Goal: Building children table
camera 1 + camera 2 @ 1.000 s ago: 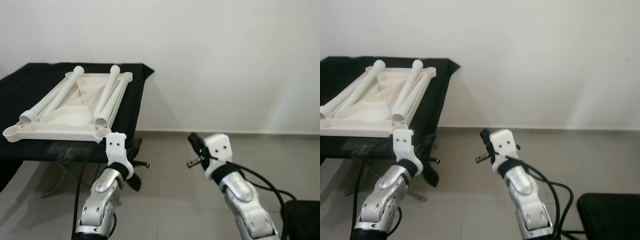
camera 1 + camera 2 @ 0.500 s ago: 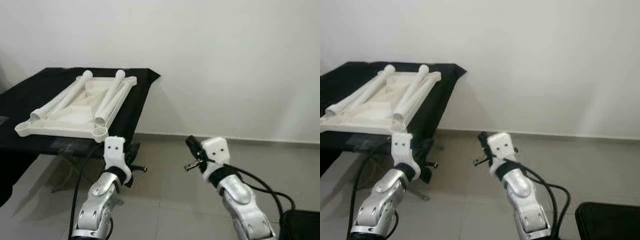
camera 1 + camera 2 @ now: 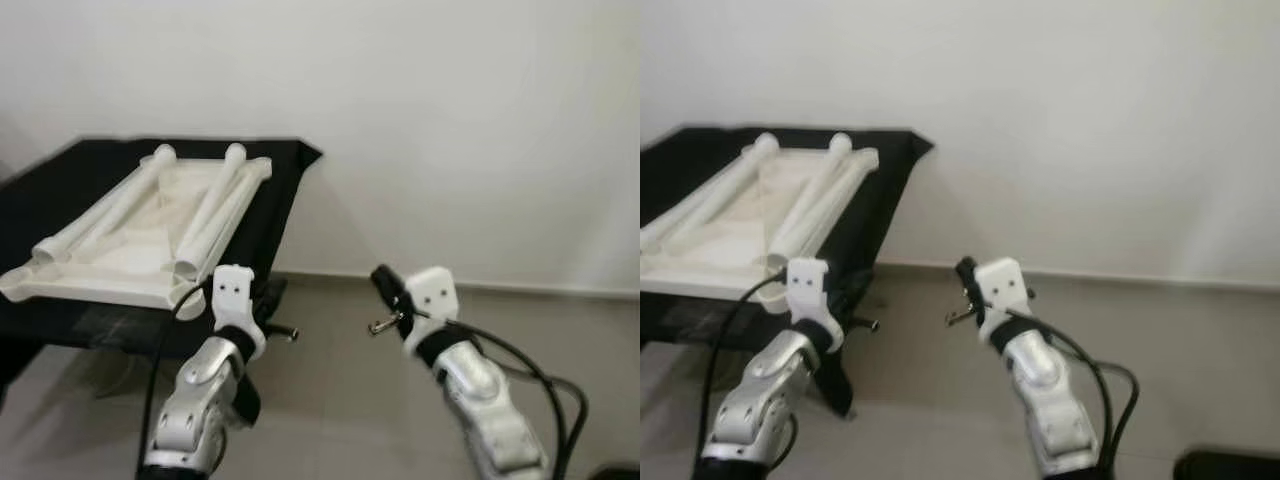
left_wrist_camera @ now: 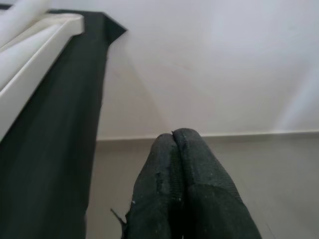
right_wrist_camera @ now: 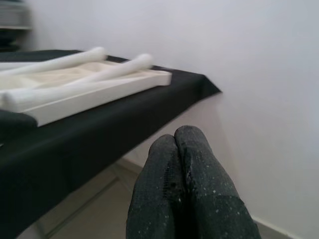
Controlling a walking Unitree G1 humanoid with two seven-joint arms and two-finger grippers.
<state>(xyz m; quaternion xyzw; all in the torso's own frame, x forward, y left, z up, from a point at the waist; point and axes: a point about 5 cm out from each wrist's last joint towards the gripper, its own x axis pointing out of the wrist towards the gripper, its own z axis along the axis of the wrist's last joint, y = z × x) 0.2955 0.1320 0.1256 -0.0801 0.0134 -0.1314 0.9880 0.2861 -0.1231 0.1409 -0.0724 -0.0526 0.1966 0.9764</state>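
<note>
A white plastic children's tabletop (image 3: 120, 250) lies upside down on a counter (image 3: 270, 190) draped in black cloth, set against a white wall (image 3: 450, 120). Four white tubular legs lie along the tabletop's underside: two legs (image 3: 100, 215) on its left side, the other two (image 3: 210, 215) nearer its right edge. The left claw (image 4: 173, 137) is raised over the grey tiled floor (image 3: 340, 400), just off the counter's near right corner, its two black fingers pressed tight together and holding nothing. The right claw (image 5: 174, 137) is held up farther out from the counter, over the floor, its fingers likewise pressed together and empty. Both are apart from the tabletop.
</note>
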